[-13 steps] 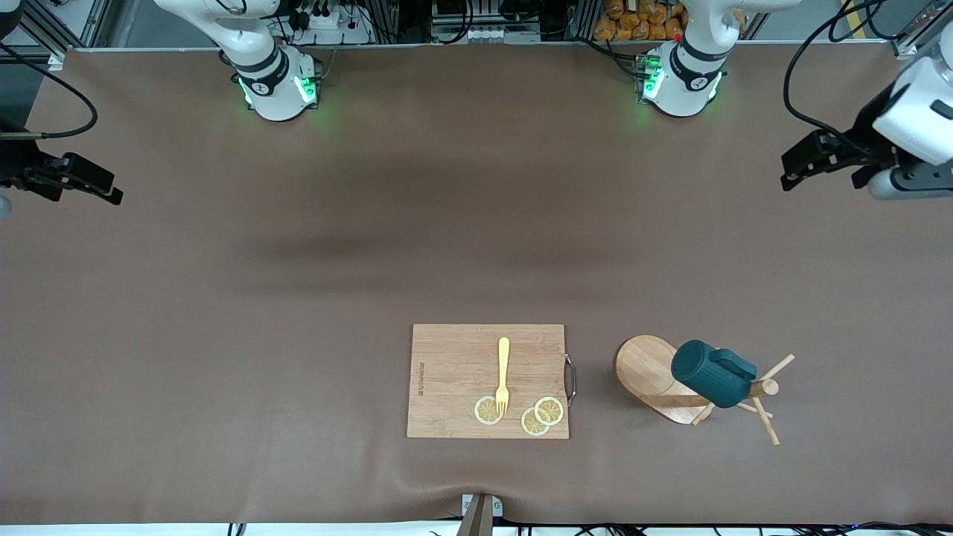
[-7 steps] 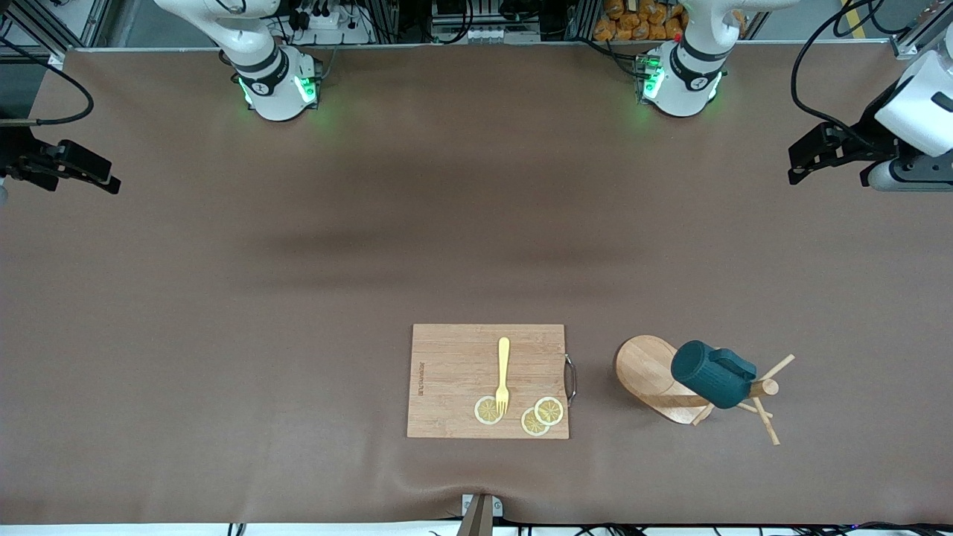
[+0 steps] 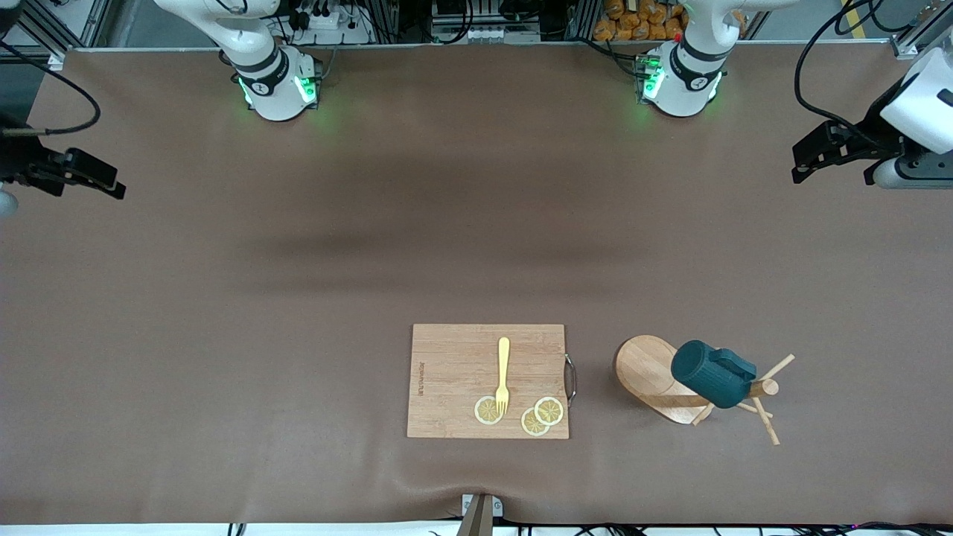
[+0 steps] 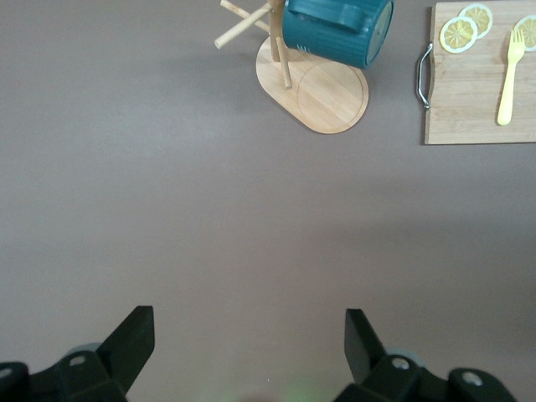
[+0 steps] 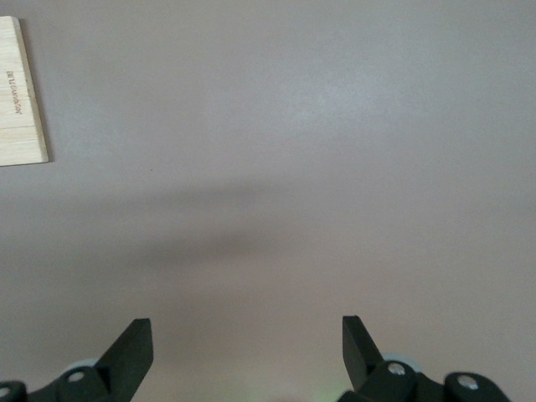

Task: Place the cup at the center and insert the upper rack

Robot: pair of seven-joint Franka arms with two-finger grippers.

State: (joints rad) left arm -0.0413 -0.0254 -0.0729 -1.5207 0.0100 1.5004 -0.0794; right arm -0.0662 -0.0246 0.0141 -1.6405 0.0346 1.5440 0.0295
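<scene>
A rectangular wooden cutting board (image 3: 488, 380) lies flat on the table, with a metal handle (image 3: 571, 379) on its short edge toward the left arm's end. On the board lies a yellow fork (image 3: 503, 374), its tines touching one lemon slice (image 3: 488, 410). Two more lemon slices (image 3: 543, 416) overlap beside it.

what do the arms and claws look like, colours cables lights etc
Both arms are glossy white with black joint rings and green lights glowing at their bases. Loose black cables trail to each wrist. The left claw and right claw are matte black, with flat, angular fingers.
</scene>
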